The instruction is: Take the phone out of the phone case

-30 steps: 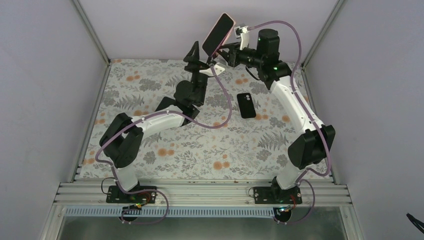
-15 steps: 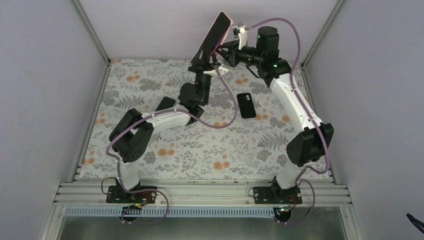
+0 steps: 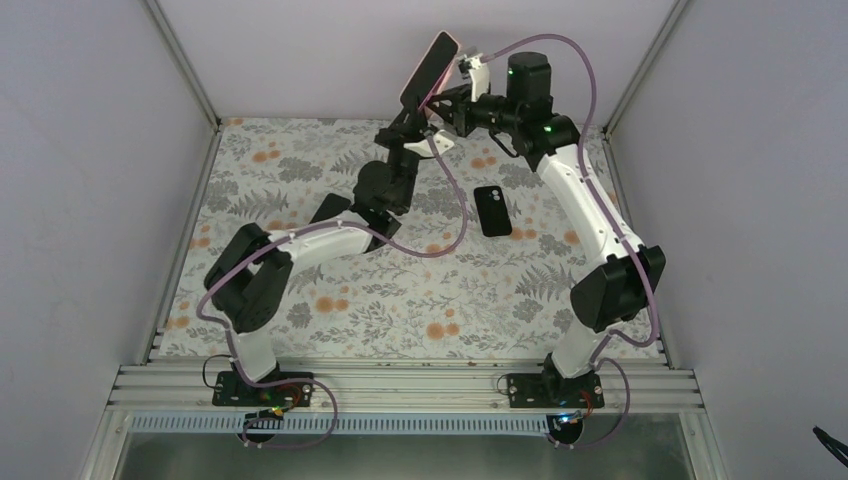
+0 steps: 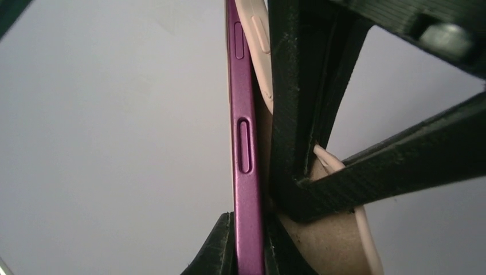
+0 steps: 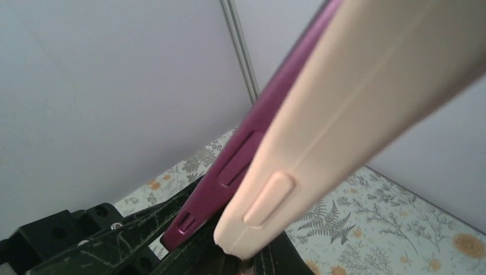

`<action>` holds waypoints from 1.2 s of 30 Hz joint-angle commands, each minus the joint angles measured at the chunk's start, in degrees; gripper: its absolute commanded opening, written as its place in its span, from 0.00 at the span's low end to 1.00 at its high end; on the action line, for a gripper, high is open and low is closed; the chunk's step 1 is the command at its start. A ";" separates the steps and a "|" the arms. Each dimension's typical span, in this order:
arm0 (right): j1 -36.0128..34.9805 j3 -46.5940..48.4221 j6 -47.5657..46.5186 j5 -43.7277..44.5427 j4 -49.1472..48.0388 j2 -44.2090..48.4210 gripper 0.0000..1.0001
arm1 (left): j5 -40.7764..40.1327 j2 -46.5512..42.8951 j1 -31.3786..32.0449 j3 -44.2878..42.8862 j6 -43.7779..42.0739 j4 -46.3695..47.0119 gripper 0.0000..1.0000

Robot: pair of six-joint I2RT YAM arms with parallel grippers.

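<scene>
High over the table's back edge, a purple phone [image 3: 428, 68] in a pale pink phone case [image 3: 446, 42] is held tilted by both grippers. My left gripper [image 3: 410, 118] is shut on the phone's lower end; in the left wrist view its jaws [image 4: 249, 249] pinch the purple phone's edge [image 4: 245, 172], with the case [image 4: 261, 51] just right of it. My right gripper [image 3: 450, 98] is shut on the case's lower end; the right wrist view shows the case [image 5: 355, 103] running into that gripper [image 5: 269, 260]. There the phone [image 5: 252, 143] stands apart from the case's corner.
A black phone-sized item [image 3: 491, 210] lies flat on the floral mat [image 3: 400, 290], right of centre. Grey walls and metal frame posts [image 3: 185, 60] enclose the table on three sides. The left arm's purple cable [image 3: 455, 215] loops over the mat.
The left gripper shut on the phone's lower end. The phone kept about the same tilt and place. The right gripper kept its hold.
</scene>
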State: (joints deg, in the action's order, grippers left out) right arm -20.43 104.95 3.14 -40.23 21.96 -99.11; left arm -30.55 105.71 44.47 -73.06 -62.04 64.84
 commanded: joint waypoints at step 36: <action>41.43 -20.69 -40.05 11.80 34.81 -11.89 0.04 | -3.12 -36.39 -39.52 44.91 -9.90 -48.74 0.02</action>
State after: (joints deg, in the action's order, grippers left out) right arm 19.09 85.27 -33.74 -23.83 57.34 -108.03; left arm -32.97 64.55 6.55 -30.57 -73.30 15.18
